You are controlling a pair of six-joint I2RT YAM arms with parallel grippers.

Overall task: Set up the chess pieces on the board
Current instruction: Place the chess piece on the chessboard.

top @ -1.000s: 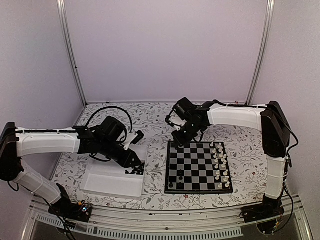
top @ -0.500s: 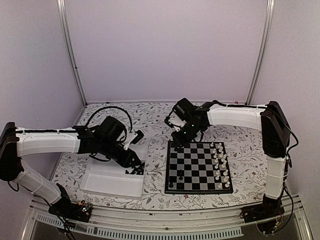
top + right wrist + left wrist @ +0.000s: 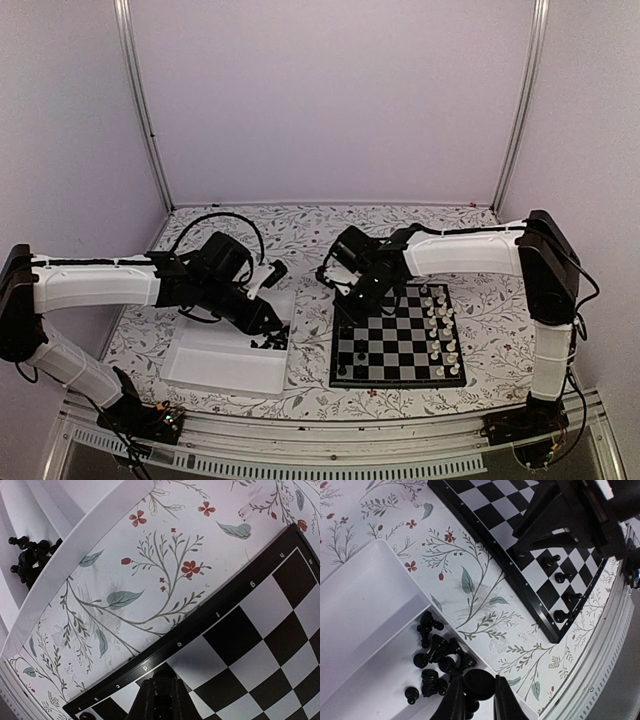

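Your left tool holds one black piece up above the white tray, over the heap of chess pieces — roughly a dozen, too tangled to count exactly. Your right tool is pressed together at the tray-side edge of the board, probably to seat a piece — I cannot tell whether it holds one. Four black pieces stand near one corner.
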